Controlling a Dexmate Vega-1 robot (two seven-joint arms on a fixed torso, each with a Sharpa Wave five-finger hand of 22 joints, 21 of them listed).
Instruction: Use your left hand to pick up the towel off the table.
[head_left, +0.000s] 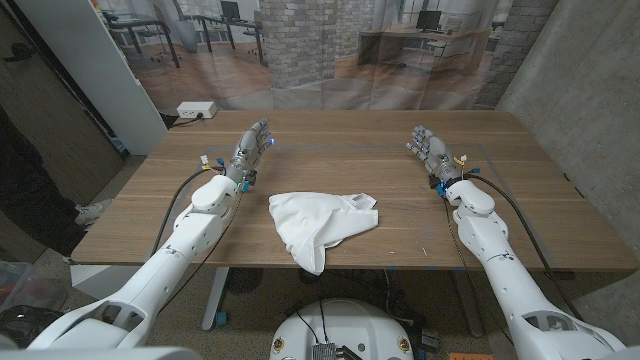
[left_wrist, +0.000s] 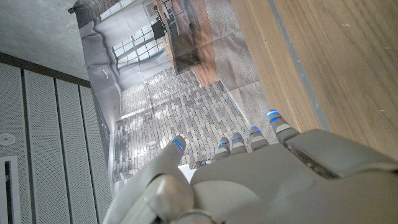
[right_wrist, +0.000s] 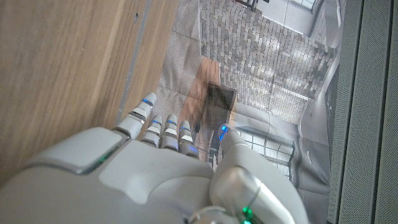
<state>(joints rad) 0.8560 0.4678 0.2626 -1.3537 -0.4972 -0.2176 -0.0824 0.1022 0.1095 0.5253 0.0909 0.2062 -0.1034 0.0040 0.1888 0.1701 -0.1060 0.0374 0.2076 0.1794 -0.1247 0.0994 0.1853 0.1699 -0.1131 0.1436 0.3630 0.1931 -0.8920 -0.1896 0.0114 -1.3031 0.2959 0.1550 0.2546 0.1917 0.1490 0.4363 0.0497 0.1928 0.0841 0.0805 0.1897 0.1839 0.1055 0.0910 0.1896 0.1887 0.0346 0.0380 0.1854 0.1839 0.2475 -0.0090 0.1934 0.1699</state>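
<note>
- The crumpled white cloth towel lies on the brown wooden table, near the front edge at the middle; one corner reaches the edge and may hang slightly over it.
- The left hand sits well apart from the towel, further back on the table and to the robot's left. Its fingers are extended and apart, holding nothing.
- The right hand mirrors it on the robot's right side, fingers stretched out and spread, also empty and well clear of the towel.
- Assessment: the pick-up has not begun; the left hand must come back toward the front edge and across to the cloth.
- Risk: a sideways approach could push the limp cloth along the smooth wood and off the front edge, given the corner already there.
- Risk: closing on a single thin fold could let the towel slip out as it is lifted.
- Risk: descending too hard could jam the fingertips against the tabletop before they gather any fabric.
- A white box with a cable sits at the far left corner, clear of the working path.
</note>
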